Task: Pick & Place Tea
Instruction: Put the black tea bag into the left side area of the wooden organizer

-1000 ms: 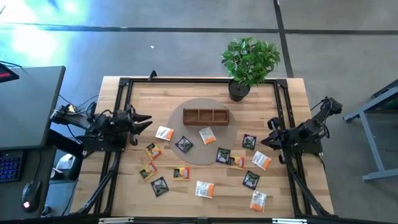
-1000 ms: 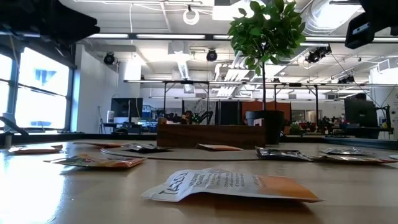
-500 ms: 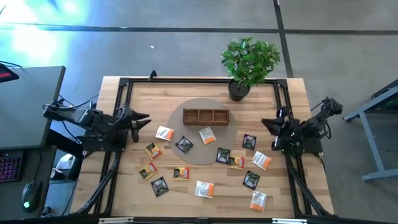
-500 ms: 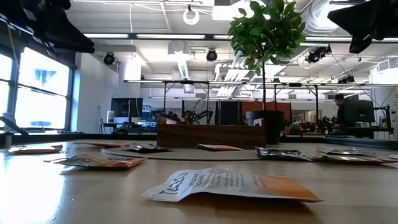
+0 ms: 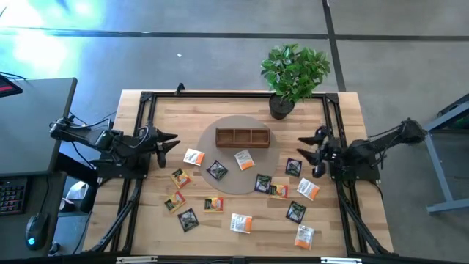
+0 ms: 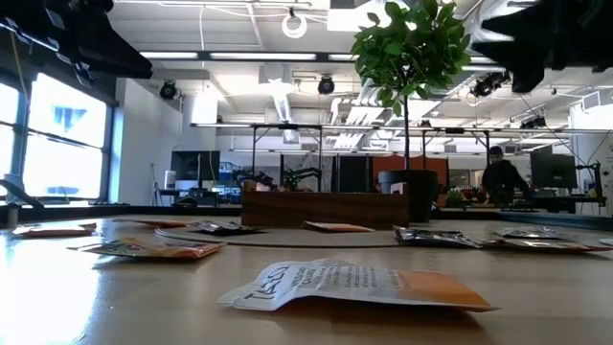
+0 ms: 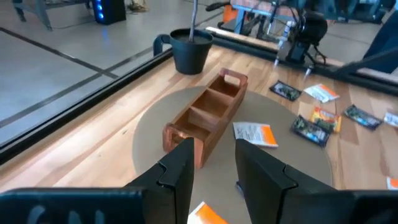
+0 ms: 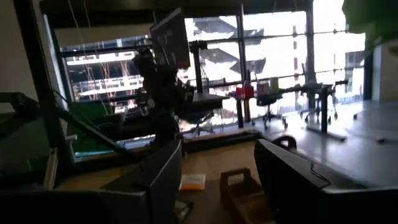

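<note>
The task looks to be at its very start. All the tea sachets (image 5: pixel 242 159) lie flat on the desk (image 5: pixel 344 103), spread in front of the wooden tray (image 5: pixel 242 136), some on the round mat (image 5: pixel 233 183) and the others on the bare wood to both sides. In the high view and in the left wrist view the three compartments of the tray seem empty, so I judge that no sachet is placed yet and all of them are left to do.

The left pincer (image 5: pixel 167 139) hangs above the left side of the desk and points toward the tray; its fingers (image 7: pixel 180 168) stand moderately apart and hold nothing. The right pincer (image 5: pixel 308 149) is above the right side of the desk, near a black sachet (image 5: pixel 293 166), also with fingers apart and empty. Neither touches any sachet.

A potted plant (image 5: pixel 293 73) stands at the far edge of the desk, behind the tray. In the low view a person (image 6: pixel 498 177) shows far in the room.
</note>
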`<state>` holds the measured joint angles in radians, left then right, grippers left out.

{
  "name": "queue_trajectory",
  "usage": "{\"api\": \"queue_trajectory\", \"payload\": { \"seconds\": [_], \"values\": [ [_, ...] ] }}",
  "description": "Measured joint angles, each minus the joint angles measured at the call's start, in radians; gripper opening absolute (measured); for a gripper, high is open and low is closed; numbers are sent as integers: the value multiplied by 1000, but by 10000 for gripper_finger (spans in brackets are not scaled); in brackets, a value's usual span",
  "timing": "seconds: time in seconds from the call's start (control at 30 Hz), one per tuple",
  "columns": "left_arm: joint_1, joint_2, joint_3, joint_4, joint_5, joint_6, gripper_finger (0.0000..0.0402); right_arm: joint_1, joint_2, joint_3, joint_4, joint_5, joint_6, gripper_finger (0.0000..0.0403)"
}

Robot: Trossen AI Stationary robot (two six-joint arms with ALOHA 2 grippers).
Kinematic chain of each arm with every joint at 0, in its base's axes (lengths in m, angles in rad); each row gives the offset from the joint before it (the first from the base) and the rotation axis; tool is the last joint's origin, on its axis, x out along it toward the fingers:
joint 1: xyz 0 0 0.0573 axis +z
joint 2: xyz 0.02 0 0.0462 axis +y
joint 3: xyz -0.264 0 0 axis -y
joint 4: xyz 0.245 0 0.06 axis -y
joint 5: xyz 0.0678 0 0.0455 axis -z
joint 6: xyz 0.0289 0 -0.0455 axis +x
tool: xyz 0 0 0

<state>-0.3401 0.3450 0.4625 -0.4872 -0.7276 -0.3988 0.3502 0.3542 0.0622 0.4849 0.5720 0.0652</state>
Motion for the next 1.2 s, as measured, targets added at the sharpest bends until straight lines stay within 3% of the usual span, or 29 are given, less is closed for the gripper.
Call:
{"api": "queue_trajectory", "payload": {
  "seconds": [0.17,0.27,0.43,0.57,0.67,0.77,0.9,1.2],
  "values": [
    [0,-1,0,39,-29,0,117,-91,276,1,-40,-108,322,201],
    [0,0,0,44,-30,-3,117,-123,451,1,25,-178,419,193],
    [0,0,0,44,-36,-4,117,-137,714,54,153,-269,426,184],
    [0,1,0,65,-34,-33,117,-136,906,189,94,-345,404,184],
    [0,37,0,88,48,-37,117,-136,1024,300,7,-366,359,184],
    [0,117,0,93,126,-55,117,-136,1102,387,-129,-375,323,184],
    [0,253,0,102,135,-56,117,-136,1152,462,-251,-385,342,184],
    [0,459,0,241,150,-49,117,-137,1220,453,-275,-396,459,184]
  ]
}}
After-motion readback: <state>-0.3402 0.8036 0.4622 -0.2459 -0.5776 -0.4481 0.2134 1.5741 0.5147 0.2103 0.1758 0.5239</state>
